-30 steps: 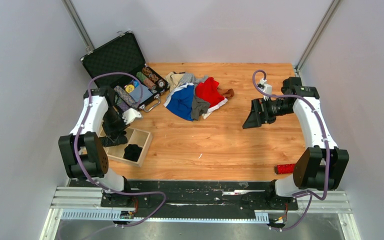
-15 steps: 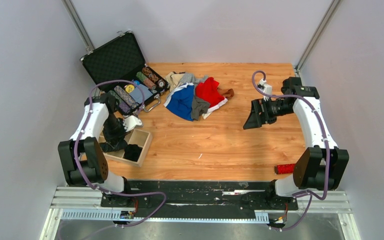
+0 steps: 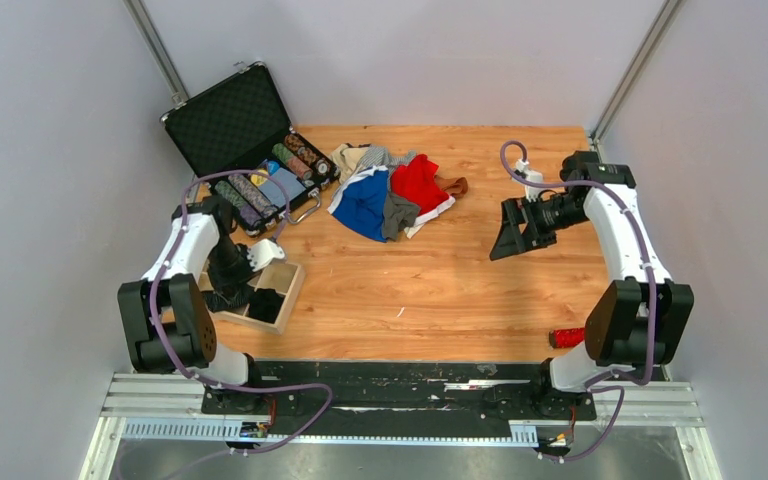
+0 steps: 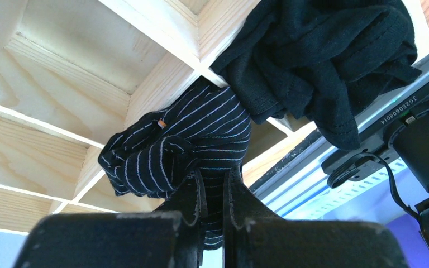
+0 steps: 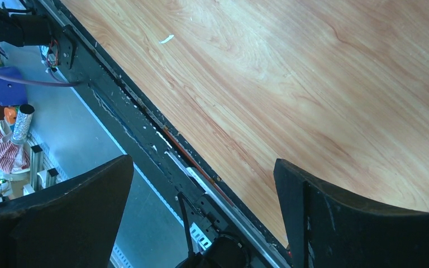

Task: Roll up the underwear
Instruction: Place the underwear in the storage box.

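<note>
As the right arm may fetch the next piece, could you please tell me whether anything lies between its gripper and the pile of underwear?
Nothing visible does. Only bare table separates the open right gripper from the pile of underwear; the red brush lies beside that arm's base, off this path.

Top view, upper left: case (image 3: 228, 120) at the table's (image 3: 440, 290) far corner. Underwear (image 3: 390, 190) piled just right of it, upper centre. Lower left: box (image 3: 278, 266) under the left gripper (image 4: 212, 181), first garment (image 4: 190, 139) between its jaws at a partition, second garment (image 4: 318, 56) in the adjoining compartment. Right gripper (image 3: 505, 228) right of centre, over the table. Stick (image 3: 567, 337) lower right.
</note>
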Robot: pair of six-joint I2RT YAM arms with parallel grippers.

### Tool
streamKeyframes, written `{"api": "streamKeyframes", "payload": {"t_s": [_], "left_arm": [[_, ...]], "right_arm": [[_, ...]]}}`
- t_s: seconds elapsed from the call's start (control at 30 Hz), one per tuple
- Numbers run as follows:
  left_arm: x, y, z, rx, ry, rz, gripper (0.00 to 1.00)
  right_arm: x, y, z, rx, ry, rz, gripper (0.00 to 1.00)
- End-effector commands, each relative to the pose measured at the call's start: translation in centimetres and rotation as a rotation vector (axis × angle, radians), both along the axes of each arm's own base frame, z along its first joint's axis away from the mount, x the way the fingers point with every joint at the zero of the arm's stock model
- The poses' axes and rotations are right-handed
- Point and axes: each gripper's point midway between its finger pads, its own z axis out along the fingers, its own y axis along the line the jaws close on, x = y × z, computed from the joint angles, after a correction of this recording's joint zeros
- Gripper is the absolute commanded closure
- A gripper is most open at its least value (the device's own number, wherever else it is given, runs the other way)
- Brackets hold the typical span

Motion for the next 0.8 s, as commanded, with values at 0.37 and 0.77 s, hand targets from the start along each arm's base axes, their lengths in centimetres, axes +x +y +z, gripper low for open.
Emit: {"api": "streamKeyframes", "payload": {"t_s": [0.37,0.77], "left_arm": [[-0.6,-0.7,-2.8,-0.064,0.052,-0.058,1.0],[0.6,-2.3,-7.9,-0.2,-0.055,-0.137,1.0]], "right_arm": [[0.8,-0.8,-1.3,-0.076,0.051,0.032,0.0],[-0.1,-0.9,-1.7,-0.086,0.061,0.038,0.0]]}}
